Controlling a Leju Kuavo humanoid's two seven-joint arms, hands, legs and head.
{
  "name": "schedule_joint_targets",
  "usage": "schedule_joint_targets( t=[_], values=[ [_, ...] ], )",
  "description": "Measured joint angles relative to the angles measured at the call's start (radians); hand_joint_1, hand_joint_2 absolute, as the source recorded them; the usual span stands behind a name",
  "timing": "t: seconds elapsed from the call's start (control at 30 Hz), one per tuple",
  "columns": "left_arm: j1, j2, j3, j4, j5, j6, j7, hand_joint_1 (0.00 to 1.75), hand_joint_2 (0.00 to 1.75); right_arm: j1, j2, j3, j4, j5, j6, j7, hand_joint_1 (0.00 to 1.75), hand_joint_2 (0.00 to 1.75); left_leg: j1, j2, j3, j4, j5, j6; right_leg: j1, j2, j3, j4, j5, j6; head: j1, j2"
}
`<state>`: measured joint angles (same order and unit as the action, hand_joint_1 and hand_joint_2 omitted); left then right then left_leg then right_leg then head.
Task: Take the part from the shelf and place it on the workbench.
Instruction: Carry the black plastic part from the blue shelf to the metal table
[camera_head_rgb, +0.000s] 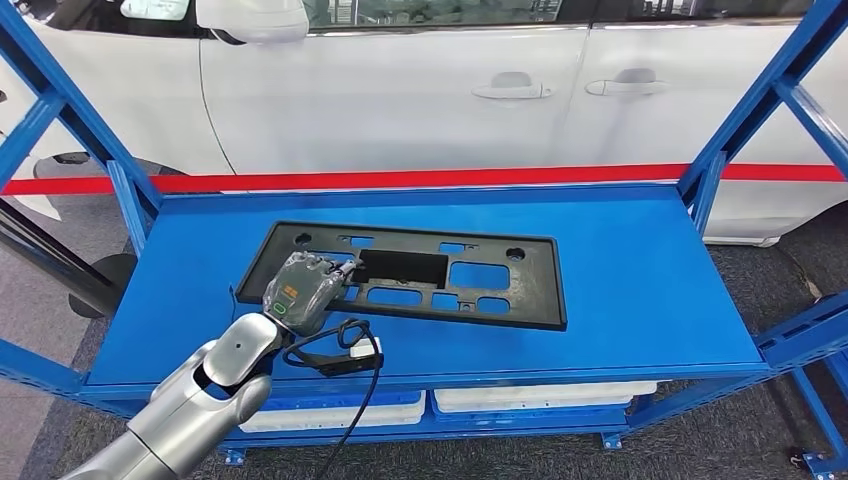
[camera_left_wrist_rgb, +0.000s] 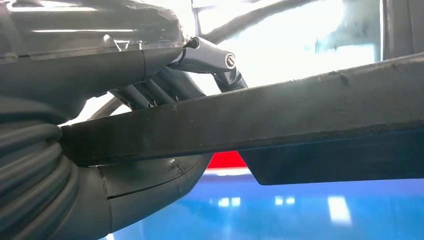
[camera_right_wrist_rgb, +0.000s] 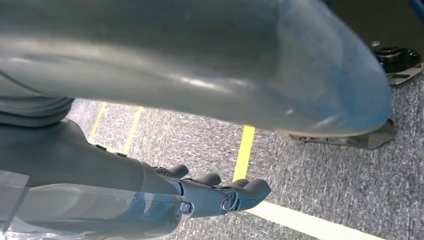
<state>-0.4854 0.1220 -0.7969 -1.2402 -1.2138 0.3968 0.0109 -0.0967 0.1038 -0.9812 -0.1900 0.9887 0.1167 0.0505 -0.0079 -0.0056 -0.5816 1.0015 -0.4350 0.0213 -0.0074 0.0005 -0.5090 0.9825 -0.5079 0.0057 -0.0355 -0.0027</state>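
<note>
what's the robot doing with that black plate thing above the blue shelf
The robot's left hand grips the near left edge of a flat black plastic part held just above the blue shelf, in front of a white car. The left wrist view shows the part's edge between thumb and fingers. The right hand hangs over the grey floor, holding nothing.

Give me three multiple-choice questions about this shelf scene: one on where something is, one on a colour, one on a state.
1. Where is the flat black plastic part?
A just above the blue metal shelf's top deck
B on the floor
C on the white car

2. What colour is the stripe behind the shelf?
A yellow
B red
C green

3. What is the left hand doing?
A hanging free
B waving
C gripping the part's edge

Answers: 1 A, the part is held above the deck. 2 B, a red band runs along the car. 3 C, the left wrist view shows fingers and thumb clamping the edge.
</note>
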Motion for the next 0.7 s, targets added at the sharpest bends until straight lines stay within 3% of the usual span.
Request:
schedule_joint_targets(
  t=[0.23, 0.37, 0.47, 0.53, 0.63, 0.67, 0.7],
  values=[
    [0.026, 0.027, 0.022, -0.086, -0.018, 0.019, 0.0, 1.75, 1.75, 0.001, 0.0, -0.004, 0.0, -0.001, -0.006, -0.001, 0.0, 0.0, -0.002, 0.0, -0.001, 0.002, -0.001, 0.001, -0.002, 0.0, 0.0, -0.001, 0.0, 0.001, 0.0, 0.0],
    [0.041, 0.038, 0.034, -0.127, -0.049, 0.049, -0.005, 1.75, 1.75, 0.002, 0.0, -0.005, 0.0, -0.001, -0.009, -0.003, 0.0, 0.0, -0.006, -0.001, -0.004, 0.01, -0.004, 0.01, -0.006, -0.001, 0.001, -0.002, 0.001, 0.009, 0.0, 0.0],
    [0.052, 0.042, 0.045, -0.154, -0.071, 0.068, -0.003, 1.75, 1.75, 0.002, 0.0, -0.005, 0.0, -0.001, -0.008, -0.006, 0.0, 0.0, 0.003, 0.002, 0.002, -0.006, 0.008, 0.02, -0.005, 0.0, 0.002, 0.002, -0.007, 0.016, 0.0, 0.0],
    [0.055, 0.043, 0.048, -0.164, -0.079, 0.077, 0.0, 1.75, 1.75, 0.002, 0.0, -0.006, 0.0, -0.001, -0.009, -0.007, 0.0, 0.0, 0.007, 0.004, 0.003, -0.014, 0.014, 0.024, -0.006, 0.0, -0.019, 0.053, -0.048, 0.018, 0.0, 0.0],
    [0.067, 0.043, 0.053, -0.177, -0.086, 0.085, 0.002, 1.75, 1.75, 0.002, 0.0, -0.007, 0.0, -0.003, -0.009, -0.007, 0.0, 0.0, 0.008, 0.005, -0.005, -0.012, 0.015, 0.027, -0.009, 0.0, -0.107, 0.241, -0.139, 0.025, 0.0, 0.0],
    [0.073, 0.043, 0.054, -0.18, -0.088, 0.086, 0.003, 1.75, 1.75, 0.003, 0.0, -0.007, 0.0, -0.003, -0.009, -0.007, 0.0, 0.0, 0.008, 0.005, -0.007, -0.009, 0.015, 0.026, -0.012, 0.0, -0.124, 0.277, -0.142, 0.028, 0.0, 0.0],
    [0.079, 0.043, 0.056, -0.183, -0.091, 0.088, 0.004, 1.75, 1.75, 0.004, 0.0, -0.007, 0.0, -0.004, -0.009, -0.008, 0.0, 0.0, 0.009, 0.005, -0.01, -0.005, 0.015, 0.025, -0.015, 0.0, -0.123, 0.275, -0.123, 0.031, 0.0, 0.0]
  ],
)
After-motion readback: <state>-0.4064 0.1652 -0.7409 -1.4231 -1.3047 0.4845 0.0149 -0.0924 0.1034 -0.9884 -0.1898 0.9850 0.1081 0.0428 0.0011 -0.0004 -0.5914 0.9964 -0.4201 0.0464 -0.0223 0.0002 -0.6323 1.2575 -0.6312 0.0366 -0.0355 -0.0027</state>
